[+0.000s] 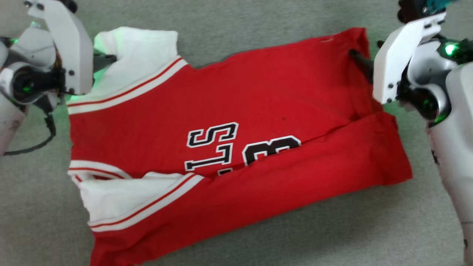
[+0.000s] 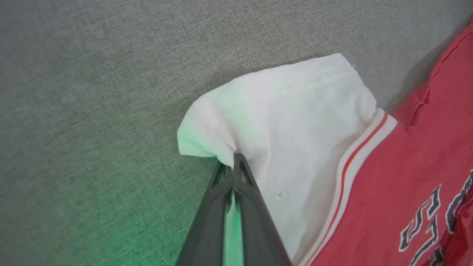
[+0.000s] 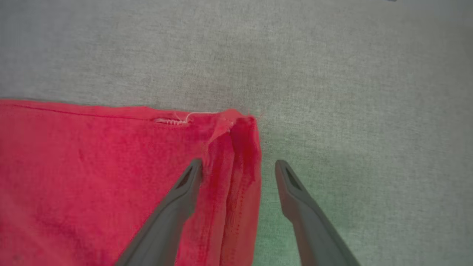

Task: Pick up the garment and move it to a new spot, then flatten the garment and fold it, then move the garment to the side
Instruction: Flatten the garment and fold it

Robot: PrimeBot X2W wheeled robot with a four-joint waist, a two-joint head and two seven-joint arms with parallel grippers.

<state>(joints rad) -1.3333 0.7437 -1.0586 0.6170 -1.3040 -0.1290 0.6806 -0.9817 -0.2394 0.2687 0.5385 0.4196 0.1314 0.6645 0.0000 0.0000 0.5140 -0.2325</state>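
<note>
On the left, the left gripper [image 2: 234, 162] has its fingers squeezed together, it seems on the white sleeve [image 2: 288, 122] edge, a good hold for pulling it flat. The garment [image 1: 236, 107] lies on the grey surface [image 1: 258, 236], its near side folded over the letters [image 1: 212, 147]. On the right, the right gripper [image 3: 239, 167] is spread apart around the red corner [image 3: 240, 129], ready to pinch. The wrist views show both grips; the head view shows the whole fold
</note>
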